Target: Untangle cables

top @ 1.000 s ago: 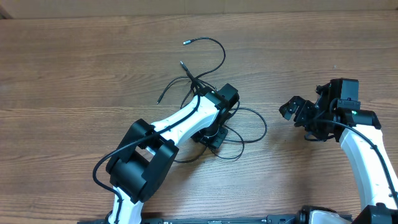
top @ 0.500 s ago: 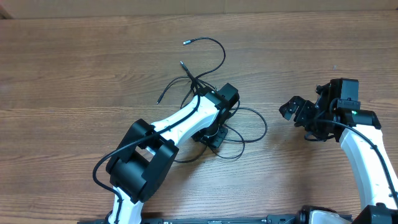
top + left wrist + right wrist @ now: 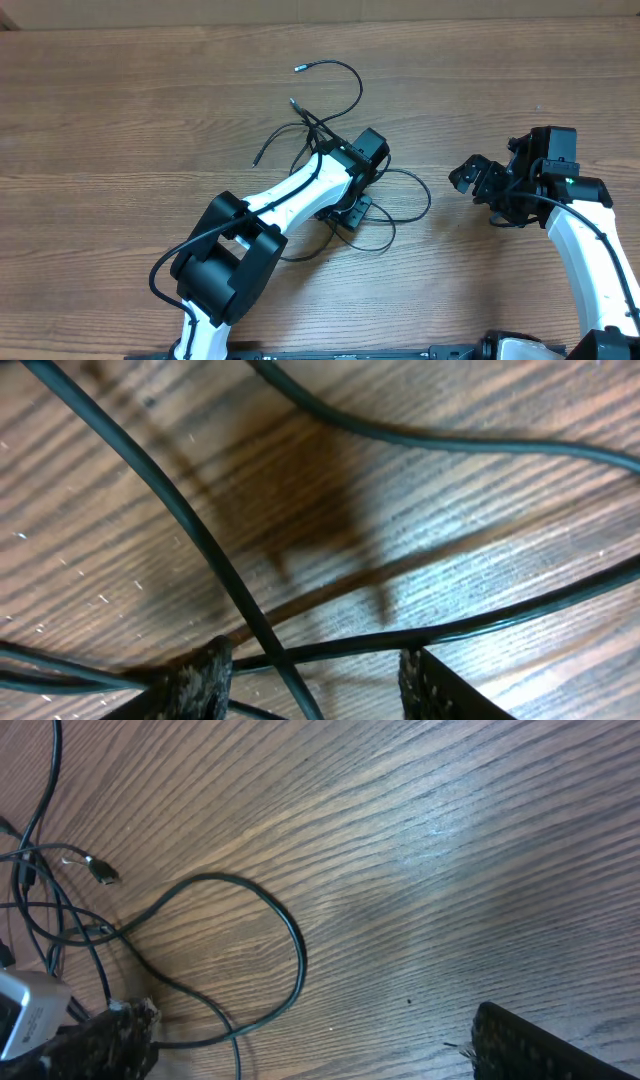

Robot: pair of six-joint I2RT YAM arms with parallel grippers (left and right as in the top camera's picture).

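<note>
The left pincer [image 3: 348, 212] sits low over the table [image 3: 150, 100], in the middle of the cables [image 3: 312, 128]. Its fingers [image 3: 200, 680] stand apart. In the wrist view two thin black cords cross in the gap between them, one slanting and one nearly level, and neither is pinched. More loops spread out on both sides of this pincer, and the silver-tipped plug ends [image 3: 298, 68] lie beyond it. The right pincer [image 3: 475, 178] is well apart from the tangle, spread wide and holding nothing. One cord loop [image 3: 290, 935] curves ahead of it.
</note>
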